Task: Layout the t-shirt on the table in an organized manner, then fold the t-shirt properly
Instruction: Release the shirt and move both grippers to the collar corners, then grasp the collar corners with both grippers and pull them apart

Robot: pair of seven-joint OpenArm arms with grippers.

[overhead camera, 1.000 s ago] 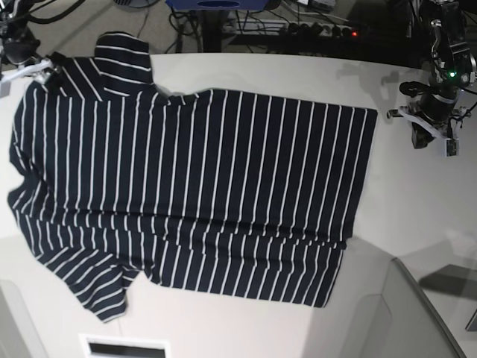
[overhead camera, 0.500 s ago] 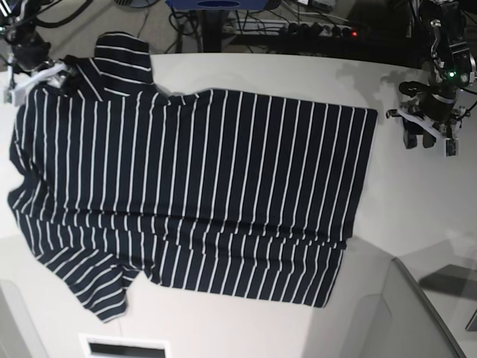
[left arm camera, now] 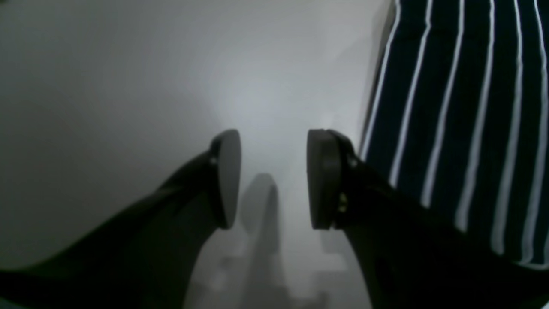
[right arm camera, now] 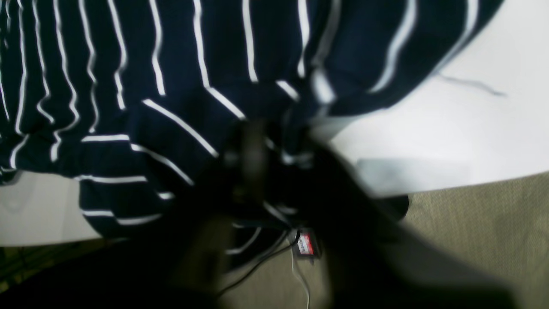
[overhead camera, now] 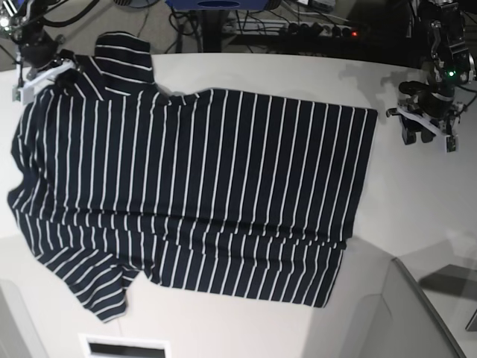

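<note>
The t-shirt [overhead camera: 194,194], dark navy with thin white stripes, lies spread flat across the white table [overhead camera: 417,194], its hem toward the right of the base view. At the far left corner my right gripper [overhead camera: 46,71] is closing on the shirt's shoulder edge. The right wrist view shows, blurred, cloth bunched at the gripper's [right arm camera: 266,146] tips over the table's rim. My left gripper [overhead camera: 421,134] hovers over bare table just right of the hem. Its jaws [left arm camera: 274,178] stand open with nothing between them, and the t-shirt [left arm camera: 450,107] lies beside the right finger.
Cables and a power strip [overhead camera: 313,30] lie beyond the table's far edge. Carpeted floor [right arm camera: 472,223] shows below the rim near my right gripper. A white slotted part [overhead camera: 123,347] sits at the near edge, and a grey panel [overhead camera: 417,313] at the lower right.
My right gripper has slid right onto the shoulder corner and is closing on the cloth. My left gripper has opened and stayed about as far from the hem.
</note>
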